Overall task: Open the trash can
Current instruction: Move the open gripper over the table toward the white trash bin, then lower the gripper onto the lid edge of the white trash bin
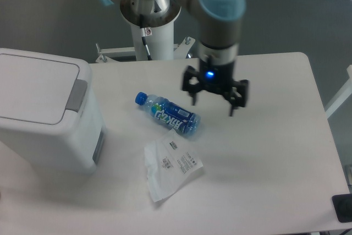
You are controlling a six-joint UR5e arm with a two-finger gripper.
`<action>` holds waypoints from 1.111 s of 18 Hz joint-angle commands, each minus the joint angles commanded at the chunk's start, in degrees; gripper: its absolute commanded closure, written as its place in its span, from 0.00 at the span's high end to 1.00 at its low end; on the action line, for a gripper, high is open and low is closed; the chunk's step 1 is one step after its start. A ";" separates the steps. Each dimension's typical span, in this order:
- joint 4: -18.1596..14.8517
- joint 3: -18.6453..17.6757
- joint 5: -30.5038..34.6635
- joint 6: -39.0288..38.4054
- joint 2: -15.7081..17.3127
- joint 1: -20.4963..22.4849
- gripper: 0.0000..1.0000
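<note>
Arm reaches in from the top edge, wrist vertical, tool pointing straight down; gripper [213,102] hangs above the worktop [264,158] a little right of centre, fingers spread wide, nothing between them; a blue light glows on the wrist body just above the fingers; arm joints carry light-blue caps; the arm's white pedestal [149,31] stands behind the worktop at 12 o'clock.

Trash can [47,116] sits at 9 o'clock on the worktop's left edge, well apart from the gripper; lid flat and closed; grey push tab [76,95] on the lid's right side, facing centre.

Blue plastic bottle [168,115] lies on its side near centre, cap toward 10 o'clock; label bears white lettering, too blurred to read; gripper is just to its upper right.

Clear plastic bag [168,165] lies at 6 o'clock from the bottle; white label with small black print, not legible.
</note>
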 joint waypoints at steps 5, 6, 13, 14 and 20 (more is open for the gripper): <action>0.79 -0.79 -5.98 -12.55 0.09 -0.44 1.00; 0.79 -0.97 -6.70 -15.37 0.61 -0.96 1.00; 3.34 1.23 -6.70 -36.12 1.50 -4.29 1.00; 3.34 0.71 -6.62 -36.40 1.50 -5.18 1.00; 2.72 -0.70 -6.26 -36.49 1.67 -9.75 1.00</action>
